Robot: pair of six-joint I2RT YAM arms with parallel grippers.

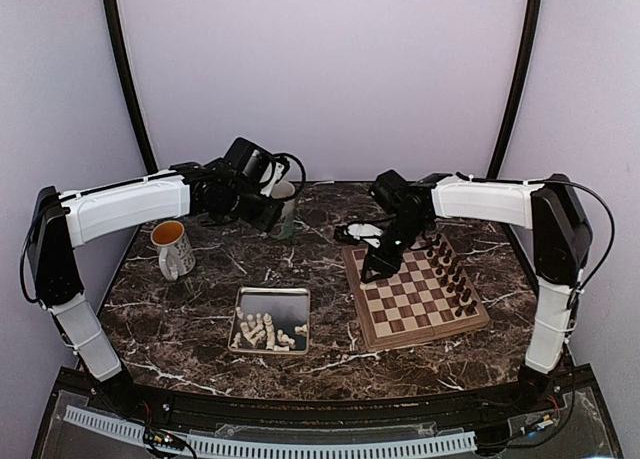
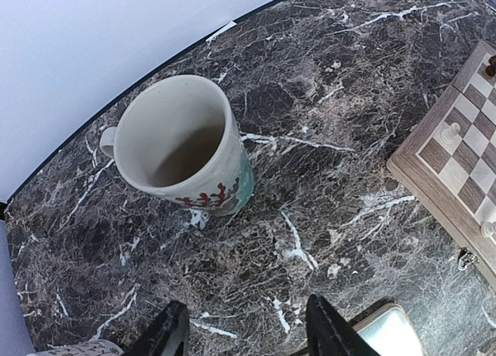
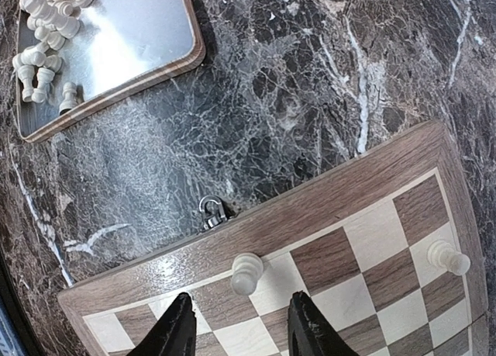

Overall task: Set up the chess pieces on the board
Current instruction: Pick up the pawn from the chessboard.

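Cream-white pawn (image 3: 246, 272) stands on the board (image 3: 333, 205), edge row, just ahead of the right claw (image 3: 240, 313). Fingers apart, nothing btwn them, prob. lined up w/ that square. Second pawn (image 3: 448, 257) sits further along. The other white pieces (image 3: 46, 30) wait heaped in the metal tray (image 3: 116, 98). Left claw (image 2: 246, 316) is apart too and empty, hanging over the table (image 2: 333, 100) nr the mug (image 2: 186, 139), likely keeping clear.

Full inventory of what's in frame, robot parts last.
Table: one, dark marble, under everything.
Board: one, brown checkered, table right.
Tray: one, silver, near centre.
White pieces: cream, pile in tray, two on board's tray-side edge.
Dark pieces: many, dark brown, board's right side.
Orange-lined mug: one, white, table left.
Patterned mug: one, white, far centre.
Left end effector: black, open, empty, by patterned mug.
Right end effector: black, open, empty, over board's far-left corner.
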